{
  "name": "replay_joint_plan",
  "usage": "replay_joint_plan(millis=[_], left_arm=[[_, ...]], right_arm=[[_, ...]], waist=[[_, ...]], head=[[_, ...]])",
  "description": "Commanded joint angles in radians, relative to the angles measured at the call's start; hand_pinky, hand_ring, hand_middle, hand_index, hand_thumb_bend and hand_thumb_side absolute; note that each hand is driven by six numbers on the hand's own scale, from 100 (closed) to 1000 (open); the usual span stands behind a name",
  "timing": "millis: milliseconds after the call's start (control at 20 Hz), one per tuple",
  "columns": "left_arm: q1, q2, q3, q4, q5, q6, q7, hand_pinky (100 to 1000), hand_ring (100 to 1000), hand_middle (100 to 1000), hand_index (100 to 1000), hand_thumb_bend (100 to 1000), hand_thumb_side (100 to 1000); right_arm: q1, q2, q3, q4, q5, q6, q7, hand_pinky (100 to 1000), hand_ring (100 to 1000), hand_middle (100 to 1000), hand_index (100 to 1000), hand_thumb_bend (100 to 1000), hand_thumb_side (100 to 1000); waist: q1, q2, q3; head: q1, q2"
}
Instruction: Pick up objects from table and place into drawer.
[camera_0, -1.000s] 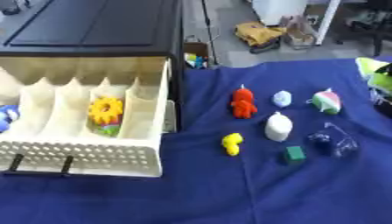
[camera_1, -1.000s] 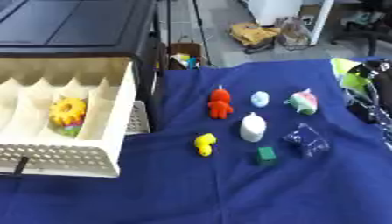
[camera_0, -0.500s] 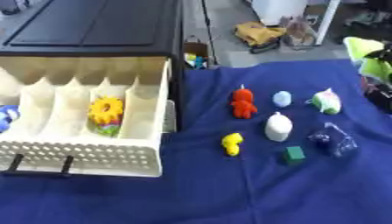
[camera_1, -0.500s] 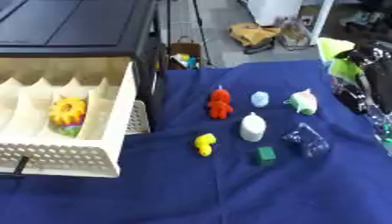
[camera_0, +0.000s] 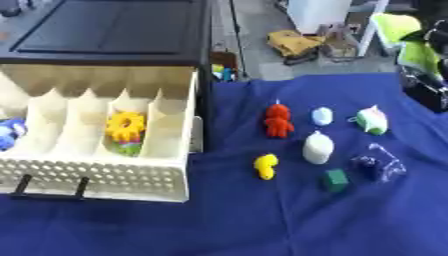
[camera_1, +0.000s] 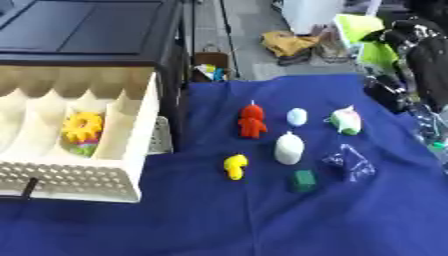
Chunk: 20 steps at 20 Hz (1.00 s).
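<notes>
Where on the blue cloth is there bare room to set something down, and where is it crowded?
Free: the near strip of blue cloth, in front of the drawer and the green block. Also bare is the gap between the drawer and the red figure. Crowded: the cluster around the white piece.

A blue cloth (camera_0: 262, 220) covers the table. Beyond its far edge, a yellow-brown heap (camera_0: 293, 44) lies on the grey floor, with a white unit (camera_0: 319, 14) standing just behind it.
</notes>
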<state>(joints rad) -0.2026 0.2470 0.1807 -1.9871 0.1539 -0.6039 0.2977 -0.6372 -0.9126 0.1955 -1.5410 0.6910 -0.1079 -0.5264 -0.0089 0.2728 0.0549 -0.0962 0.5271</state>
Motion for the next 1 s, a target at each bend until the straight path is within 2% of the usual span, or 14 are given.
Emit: replay_joint_plan(millis=[50, 400, 700, 850, 1000], left_arm=[[-0.009, 0.031, 0.0, -0.013, 0.007, 0.005, 0.0, 438, 689, 577, 797, 179, 962], [-0.01, 0.044, 0.0, -0.013, 0.021, 0.012, 0.0, 439, 688, 577, 796, 176, 962], [-0.008, 0.051, 0.001, -0.013, 0.031, 0.014, -0.001, 439, 687, 577, 796, 175, 962], [-0.01, 0.055, -0.007, -0.013, 0.04, 0.019, -0.005, 440, 687, 577, 796, 173, 961], [-0.01, 0.058, -0.008, -0.013, 0.048, 0.021, -0.01, 440, 687, 577, 796, 172, 961]], right_arm=[[-0.033, -0.055, 0.003, -0.097, -0.069, 0.017, 0.056, 623, 732, 441, 488, 100, 100], [-0.105, -0.06, 0.038, -0.231, -0.207, 0.057, 0.205, 628, 729, 427, 475, 100, 100], [-0.175, -0.041, 0.065, -0.287, -0.304, 0.083, 0.301, 629, 728, 423, 472, 100, 100], [-0.22, 0.001, 0.101, -0.321, -0.325, 0.069, 0.33, 632, 729, 422, 471, 100, 100], [-0.288, 0.062, 0.148, -0.313, -0.337, 0.063, 0.372, 635, 729, 418, 467, 100, 102]], waist=[[-0.005, -0.027, 0.0], [-0.02, -0.045, 0.006], [-0.026, -0.055, 0.01], [-0.033, -0.067, 0.03], [-0.036, -0.072, 0.038]], head=[[0.007, 0.004], [0.015, 0.014], [0.018, 0.017], [0.006, 0.023], [0.004, 0.029]])
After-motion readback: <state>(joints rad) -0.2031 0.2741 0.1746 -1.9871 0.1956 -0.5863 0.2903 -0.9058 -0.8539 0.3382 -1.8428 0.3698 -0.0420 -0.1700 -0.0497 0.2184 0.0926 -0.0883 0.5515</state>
